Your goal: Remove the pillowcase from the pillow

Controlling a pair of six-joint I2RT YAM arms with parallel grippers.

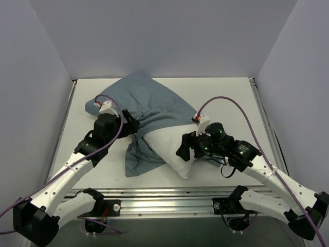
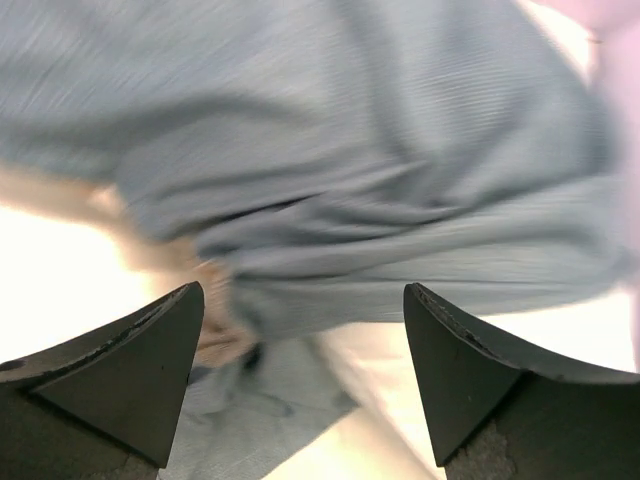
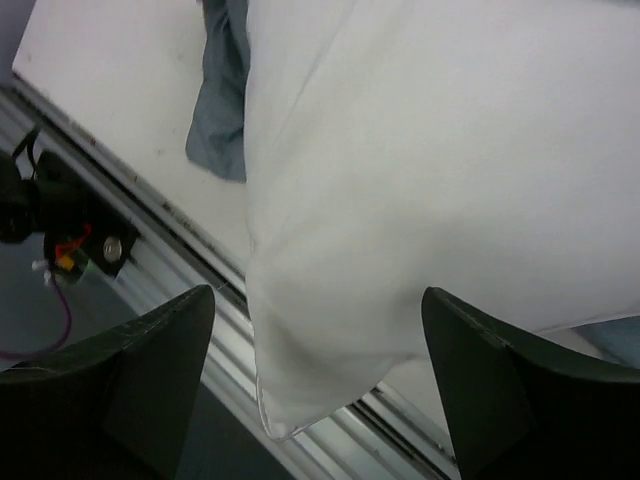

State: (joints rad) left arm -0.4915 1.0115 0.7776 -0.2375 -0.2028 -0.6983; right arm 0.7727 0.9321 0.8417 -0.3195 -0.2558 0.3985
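Note:
The grey-blue pillowcase (image 1: 149, 103) lies in the middle of the table, inside out, bunched near its open end (image 1: 139, 154). The white pillow (image 1: 167, 146) sticks out of it toward the near edge; the rest is hidden in the cloth. My left gripper (image 1: 131, 125) is open, its jaws wide apart, right at the bunched cloth (image 2: 380, 200), with a tan strip of the outside (image 2: 215, 300) showing. My right gripper (image 1: 185, 149) is open at the pillow's near corner (image 3: 420, 200), its fingers (image 3: 150, 360) either side of it, holding nothing.
The white table (image 1: 226, 98) ends in a metal rail (image 1: 169, 195) along the near edge, with the pillow's corner just short of it. Grey walls close in the left, right and back. Purple cables loop over both arms.

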